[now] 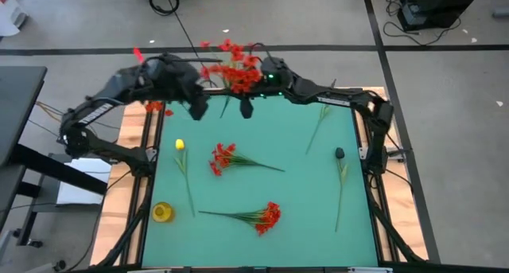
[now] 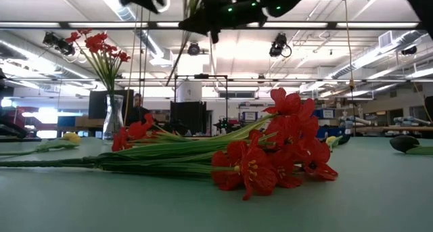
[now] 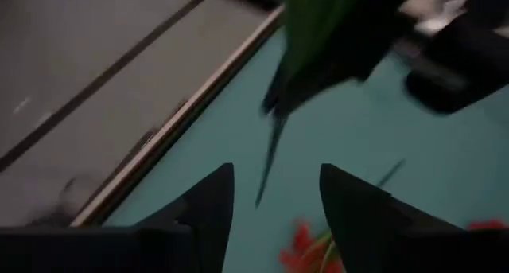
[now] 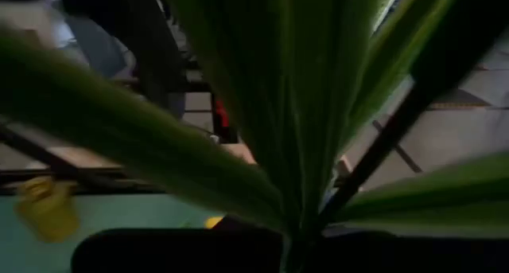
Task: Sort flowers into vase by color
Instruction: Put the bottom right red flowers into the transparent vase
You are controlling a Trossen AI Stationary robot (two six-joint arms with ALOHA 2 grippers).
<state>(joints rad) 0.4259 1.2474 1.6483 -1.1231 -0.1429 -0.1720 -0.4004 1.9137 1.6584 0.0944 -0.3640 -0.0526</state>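
Observation:
My right gripper [image 1: 243, 98] is shut on a spray of red blossoms [image 1: 235, 66] with green leaves [image 4: 262, 106], held high over the table's far edge. My left gripper [image 1: 196, 106] is open just to its left. In the left wrist view [image 3: 274, 201] the spray's thin stem end [image 3: 269, 169] hangs ahead of the open fingers, apart from them. Two red sprays [image 1: 224, 157] [image 1: 266, 217] and a yellow tulip [image 1: 180, 146] lie flat on the green table. A glass vase [image 2: 112, 117] with red flowers stands at the far left. My right gripper holds the red spray by its stem, just below where the leaves fan out [image 4: 296, 245]. The leaves and the gripper's own body hide the fingers. The spray is lifted clear of the table, with its blossoms toward the far side and its stem end [image 1: 227, 107] hanging free.
A small yellow cup [image 1: 162, 212] stands near the table's front left corner. Two more thin green stems [image 1: 322, 118] [image 1: 340, 181] lie on the right half of the table. Wooden boards [image 1: 131, 146] border the green mat on both sides.

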